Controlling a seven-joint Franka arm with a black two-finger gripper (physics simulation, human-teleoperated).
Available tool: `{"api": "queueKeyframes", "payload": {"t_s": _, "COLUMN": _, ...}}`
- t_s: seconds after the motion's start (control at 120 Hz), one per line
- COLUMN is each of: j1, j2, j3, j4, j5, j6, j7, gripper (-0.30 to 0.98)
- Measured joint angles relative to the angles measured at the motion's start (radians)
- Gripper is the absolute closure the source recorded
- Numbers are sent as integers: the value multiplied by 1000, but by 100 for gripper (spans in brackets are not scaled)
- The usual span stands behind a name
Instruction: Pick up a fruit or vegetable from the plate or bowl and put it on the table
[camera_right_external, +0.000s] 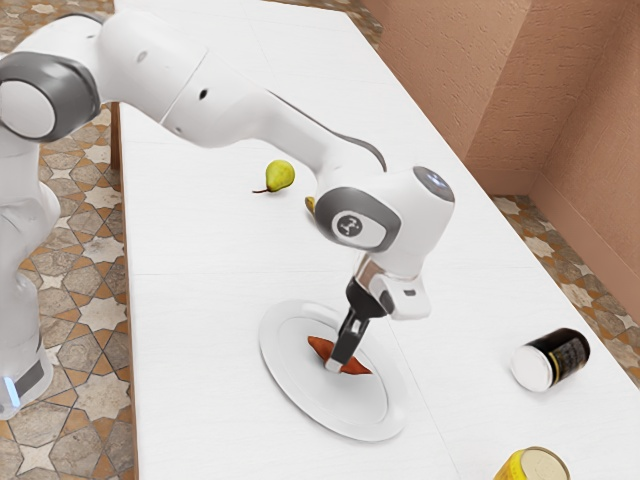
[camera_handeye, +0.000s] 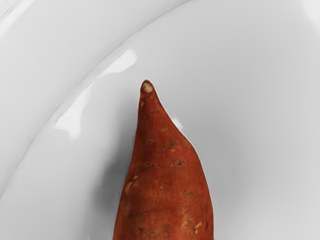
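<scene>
My gripper (camera_right_external: 337, 364) points down over the middle of the white plate (camera_right_external: 283, 376), its tip overlapping the middle of the reddish-brown sweet potato (camera_right_external: 320, 347). The potato lies on the plate, with both of its ends visible either side of the gripper. In the wrist view, the potato (camera_handeye: 162, 175) shows its narrow tip and thicker body against the white plate (camera_handeye: 250, 100). Whether the gripper is open or shut on the potato cannot be made out from this side.
A green pear (camera_right_external: 280, 175) lies on the white table (camera_right_external: 200, 300) beyond the plate, with a small yellowish thing (camera_right_external: 311, 204) partly behind the arm. Toward the exterior view's right are a tipped black can (camera_right_external: 568, 352) and a yellow can (camera_right_external: 515, 468).
</scene>
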Motion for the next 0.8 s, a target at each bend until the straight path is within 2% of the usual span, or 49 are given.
{"api": "queueKeyframes", "payload": {"t_s": 0.408, "j1": 0, "j2": 18, "j3": -1, "j4": -14, "j5": -7, "j6": 19, "j7": 5, "gripper": 2}}
{"api": "queueKeyframes", "payload": {"t_s": 0.475, "j1": 0, "j2": 18, "j3": -1, "j4": -23, "j5": -7, "j6": 27, "j7": 4, "gripper": 9}}
{"api": "queueKeyframes", "payload": {"t_s": 0.567, "j1": 3, "j2": 17, "j3": -1, "j4": -25, "j5": -4, "j6": 34, "j7": 2, "gripper": 12}}
{"api": "queueKeyframes", "payload": {"t_s": 0.733, "j1": -2, "j2": 7, "j3": -7, "j4": -17, "j5": 20, "j6": 35, "j7": -8, "gripper": 41}}
{"api": "queueKeyframes", "payload": {"t_s": 0.8, "j1": -2, "j2": 5, "j3": -8, "j4": -16, "j5": 30, "j6": 34, "j7": -15, "gripper": 48}}
